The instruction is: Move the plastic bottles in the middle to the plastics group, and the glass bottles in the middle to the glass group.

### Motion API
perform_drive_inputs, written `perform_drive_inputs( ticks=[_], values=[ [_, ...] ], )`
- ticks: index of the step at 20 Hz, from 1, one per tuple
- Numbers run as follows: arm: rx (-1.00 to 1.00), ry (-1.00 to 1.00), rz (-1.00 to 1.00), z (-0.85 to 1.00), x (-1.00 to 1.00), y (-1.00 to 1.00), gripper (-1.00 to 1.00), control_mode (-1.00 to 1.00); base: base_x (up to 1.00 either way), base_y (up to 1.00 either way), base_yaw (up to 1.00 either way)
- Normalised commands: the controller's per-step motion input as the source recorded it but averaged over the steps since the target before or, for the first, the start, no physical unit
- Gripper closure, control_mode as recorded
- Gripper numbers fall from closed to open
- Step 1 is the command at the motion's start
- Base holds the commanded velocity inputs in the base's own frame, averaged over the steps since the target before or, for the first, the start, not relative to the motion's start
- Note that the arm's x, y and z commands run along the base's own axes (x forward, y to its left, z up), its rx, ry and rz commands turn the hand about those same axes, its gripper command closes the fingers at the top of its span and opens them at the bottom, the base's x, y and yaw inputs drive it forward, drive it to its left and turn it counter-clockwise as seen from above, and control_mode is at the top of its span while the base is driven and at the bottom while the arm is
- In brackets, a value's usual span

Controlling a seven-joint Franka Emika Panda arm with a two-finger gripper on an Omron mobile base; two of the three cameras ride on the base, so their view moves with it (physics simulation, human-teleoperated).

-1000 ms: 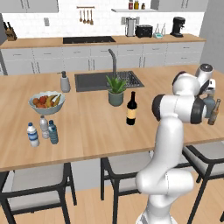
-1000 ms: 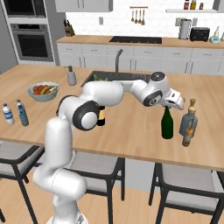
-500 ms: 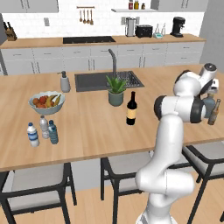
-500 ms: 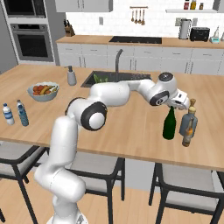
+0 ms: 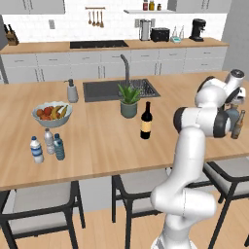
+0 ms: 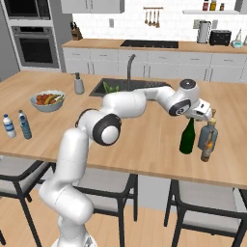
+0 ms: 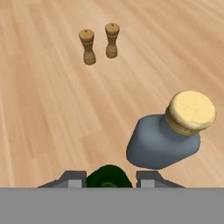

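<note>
Kitchen table (image 6: 144, 144) is now carrying the green wine bottle (image 6: 187, 137) beside the squat blue-grey bottle (image 6: 209, 136), the claw (image 7: 108, 180) spreading around its neck, while the labelled wine bottle (image 5: 146, 121) is waiting mid-table.

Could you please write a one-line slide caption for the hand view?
Looking down: end effector straddling the green wine bottle beside the stoppered blue-grey bottle, two wooden shakers beyond.

wooden island (image 5: 97, 146), grey cabinets (image 5: 53, 65), stools (image 5: 44, 206)
</note>
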Motion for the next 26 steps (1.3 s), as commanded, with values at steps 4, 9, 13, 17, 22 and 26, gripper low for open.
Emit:
perform_drive_inputs(
  ticks=[4,9,13,17,22,26],
  values=[
    [0.0,-0.01,0.0,-0.04,-0.03,0.15,-1.0,-1.0,0.0,0.0,0.0],
    [-0.01,-0.13,0.0,0.18,-0.16,0.2,-1.0,-1.0,0.0,0.0,0.0],
    [-0.1,-0.21,0.0,0.21,-0.45,0.27,-1.0,-1.0,0.0,0.0,0.0],
    [-0.32,-0.25,0.03,0.06,-0.64,0.43,-1.0,-1.0,0.0,0.0,0.0],
    [-0.44,-0.09,0.07,-0.18,-0.7,0.64,-1.0,-1.0,0.0,0.0,0.0],
    [-0.18,0.02,0.02,-0.09,-0.48,0.67,-1.0,-1.0,0.0,0.0,0.0]
  ],
)
